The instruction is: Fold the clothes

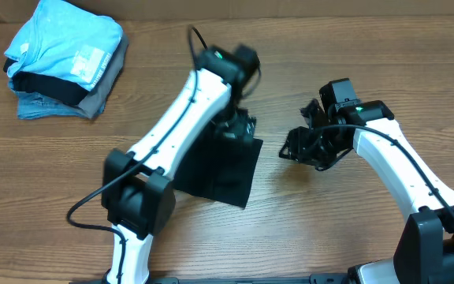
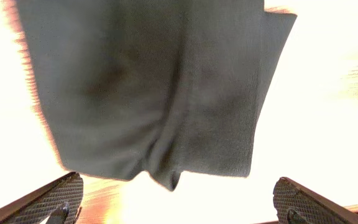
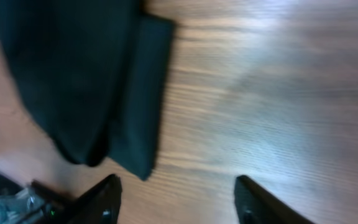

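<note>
The black shirt [image 1: 227,173] lies folded; the left gripper [image 2: 178,198] and right gripper [image 3: 176,198] gape empty. Any last fold probably needs an edge pinched.

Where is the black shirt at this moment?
Overhead, the black shirt lies folded at mid-table, partly under the left arm, with the right gripper just beside it on the right, far from the clothes stack at top left.
</note>
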{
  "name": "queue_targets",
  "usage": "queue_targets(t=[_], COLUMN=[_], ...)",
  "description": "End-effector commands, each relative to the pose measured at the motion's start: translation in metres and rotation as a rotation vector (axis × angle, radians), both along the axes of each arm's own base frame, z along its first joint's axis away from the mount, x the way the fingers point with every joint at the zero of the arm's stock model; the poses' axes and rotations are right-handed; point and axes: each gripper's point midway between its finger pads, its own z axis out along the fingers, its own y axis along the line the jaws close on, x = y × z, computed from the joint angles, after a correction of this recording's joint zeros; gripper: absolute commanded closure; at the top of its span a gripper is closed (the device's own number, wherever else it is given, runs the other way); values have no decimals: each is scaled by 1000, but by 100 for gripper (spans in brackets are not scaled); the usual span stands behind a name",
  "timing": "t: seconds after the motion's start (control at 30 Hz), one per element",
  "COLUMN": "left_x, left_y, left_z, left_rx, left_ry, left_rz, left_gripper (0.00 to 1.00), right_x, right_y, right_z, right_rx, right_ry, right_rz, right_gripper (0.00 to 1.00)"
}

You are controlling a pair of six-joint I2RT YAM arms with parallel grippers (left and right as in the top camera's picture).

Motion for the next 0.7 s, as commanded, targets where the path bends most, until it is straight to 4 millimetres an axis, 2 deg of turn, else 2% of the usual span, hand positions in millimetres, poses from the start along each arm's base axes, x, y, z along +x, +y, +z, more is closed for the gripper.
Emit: queue_targets(t=[0.0,0.1,0.17,0.2,0.27,0.33,0.37,0.43,0.53,0.67], left_x=[30,40,43,45,47,47,47,45,41,39], left_y=[29,48,55,61,71,80,83,88,92,93], left_z=[42,59,61,60,57,53,51,45,35,25], left_rx=[-15,-45,-89,-133,-137,-129,-127,-121,-112,-107], left_ry=[-111,-134,-124,-106,-95,-80,-73,-52,-24,-2], left_rz=[45,56,38,32,40,40,39,34,36,34], left_gripper=[0,0,0,0,4,5,5,6,8,11], right_x=[0,-6,-10,-15,-18,-20,-20,-19,-18,-16], right_y=[37,61,77,88,99,110,112,115,115,114], right_z=[22,9,-5,-17,-25,-28,-27,-26,-21,-3], right_rx=[121,130,121,120,130,153,158,163,175,226], right_ry=[-61,-48,-25,3,29,33,28,17,8,-45], right_rz=[79,96,92,89,98,117,123,129,133,172], right_gripper=[30,27,27,30,43,62,67,72,88,96])
